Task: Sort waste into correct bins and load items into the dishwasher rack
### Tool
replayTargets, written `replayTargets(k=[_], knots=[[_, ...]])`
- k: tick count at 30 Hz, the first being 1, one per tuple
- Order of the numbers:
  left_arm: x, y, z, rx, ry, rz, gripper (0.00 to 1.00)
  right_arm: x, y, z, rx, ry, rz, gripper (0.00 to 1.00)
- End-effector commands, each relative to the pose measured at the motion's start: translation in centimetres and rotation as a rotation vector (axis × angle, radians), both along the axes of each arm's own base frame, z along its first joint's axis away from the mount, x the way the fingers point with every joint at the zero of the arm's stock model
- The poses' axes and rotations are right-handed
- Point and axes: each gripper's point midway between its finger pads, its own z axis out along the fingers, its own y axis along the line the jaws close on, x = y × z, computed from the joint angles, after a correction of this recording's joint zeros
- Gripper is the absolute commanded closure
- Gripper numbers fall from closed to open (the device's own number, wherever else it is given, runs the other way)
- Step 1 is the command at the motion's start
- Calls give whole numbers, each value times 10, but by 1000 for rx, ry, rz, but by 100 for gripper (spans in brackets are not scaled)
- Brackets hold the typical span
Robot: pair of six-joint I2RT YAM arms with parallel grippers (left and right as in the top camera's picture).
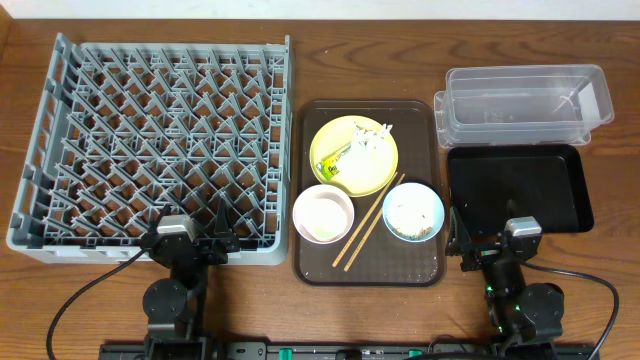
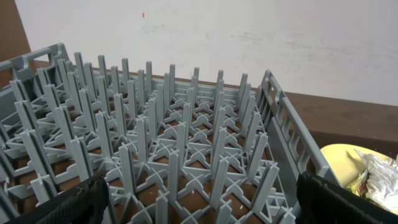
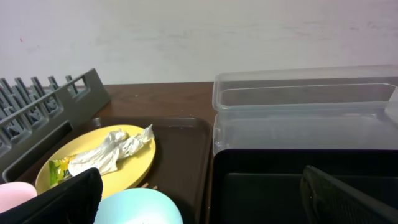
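Sorting is not yet starting: the left end effector (image 1: 195, 232) and right end effector (image 1: 490, 243) are hanging wide open, empty. The crumpled white tissue (image 1: 372, 138) is lying on the round yellow plate (image 1: 375, 172), likely needing pinching next.

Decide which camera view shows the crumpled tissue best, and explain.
Right wrist: the crumpled tissue lies whole and large on the yellow plate. Overhead shows it small; left wrist catches only part, cut by the frame's edge.
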Motion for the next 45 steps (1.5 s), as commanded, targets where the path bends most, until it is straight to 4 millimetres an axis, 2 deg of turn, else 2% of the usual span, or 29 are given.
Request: replayTargets(k=[1, 8, 13, 18, 23, 28, 32, 36, 39, 45], knots=[[-1, 3, -13, 12, 39, 17, 2, 0, -3, 3, -1, -15, -9, 1], [0, 2, -4, 2, 12, 9, 2, 0, -3, 8, 47, -19, -12, 1], [-3, 2, 7, 2, 48, 9, 2, -1, -3, 19, 52, -40, -12, 1], [-5, 2, 24, -31, 136, 14, 2, -3, -3, 24, 113, -2, -17, 1], [1, -2, 41, -54, 250, 0, 2, -1, -3, 32, 117, 49, -20, 1], [17, -20, 51, -87, 411, -96, 2, 3, -1, 32, 99, 201, -23, 1], [27, -30, 48, -120, 588, -145, 2, 7, -1, 34, 78, 342, -30, 1], [22, -33, 42, -148, 805, -152, 2, 12, 0, 34, 56, 487, -36, 1], [14, -33, 45, -157, 940, -139, 2, 13, 0, 32, 20, 606, -35, 1], [13, -32, 48, -160, 985, -134, 2, 22, 1, 31, -72, 720, -5, 1]])
